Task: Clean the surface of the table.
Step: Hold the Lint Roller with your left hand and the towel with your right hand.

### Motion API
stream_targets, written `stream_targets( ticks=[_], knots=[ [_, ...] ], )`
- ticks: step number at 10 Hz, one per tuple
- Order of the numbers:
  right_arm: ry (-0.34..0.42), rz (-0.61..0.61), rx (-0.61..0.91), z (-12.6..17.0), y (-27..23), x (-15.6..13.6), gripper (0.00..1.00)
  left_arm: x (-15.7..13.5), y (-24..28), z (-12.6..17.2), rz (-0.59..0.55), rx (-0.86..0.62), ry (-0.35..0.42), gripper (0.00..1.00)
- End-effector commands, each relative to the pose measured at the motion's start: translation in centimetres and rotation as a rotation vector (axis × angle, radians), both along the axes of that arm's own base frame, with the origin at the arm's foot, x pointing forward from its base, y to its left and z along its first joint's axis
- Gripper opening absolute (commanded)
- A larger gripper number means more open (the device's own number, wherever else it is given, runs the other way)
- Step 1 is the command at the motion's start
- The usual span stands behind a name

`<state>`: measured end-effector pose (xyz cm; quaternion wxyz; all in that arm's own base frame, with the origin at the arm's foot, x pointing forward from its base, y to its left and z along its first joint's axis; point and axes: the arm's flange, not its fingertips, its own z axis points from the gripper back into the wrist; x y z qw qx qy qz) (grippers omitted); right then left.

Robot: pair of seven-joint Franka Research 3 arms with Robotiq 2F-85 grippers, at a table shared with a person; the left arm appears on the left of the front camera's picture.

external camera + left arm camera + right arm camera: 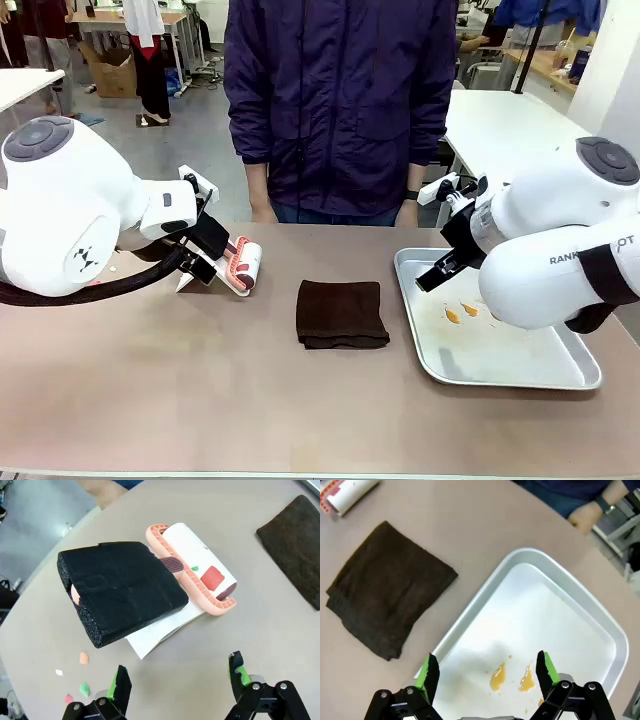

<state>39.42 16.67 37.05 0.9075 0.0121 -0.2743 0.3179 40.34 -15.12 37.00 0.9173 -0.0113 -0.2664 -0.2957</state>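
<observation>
Matte table [150, 400] (fuzzy square cloth [342, 313]).

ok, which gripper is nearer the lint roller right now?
Left. The left gripper hovers open right by the lint roller; the right gripper hangs over the tray, beyond the brown cloth.

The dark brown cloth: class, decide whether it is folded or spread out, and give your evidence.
Folded. The dark brown cloth lies on the table as a compact square, with stacked layers visible along its near edge.
</observation>
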Motion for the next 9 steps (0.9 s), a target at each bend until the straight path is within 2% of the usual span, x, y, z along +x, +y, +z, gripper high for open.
stream_targets(
  ticks=[1,9],
  knots=[
    [0.0,0.0,0.0,0.01,0.0,0.0,1.0,0.0,0.0,0.01,0.0,0.0,0.0,1.0],
    [0.0,0.0,0.0,0.01,0.0,0.0,1.0,0.0,0.0,0.01,0.0,0.0,0.0,1.0]
  ],
)
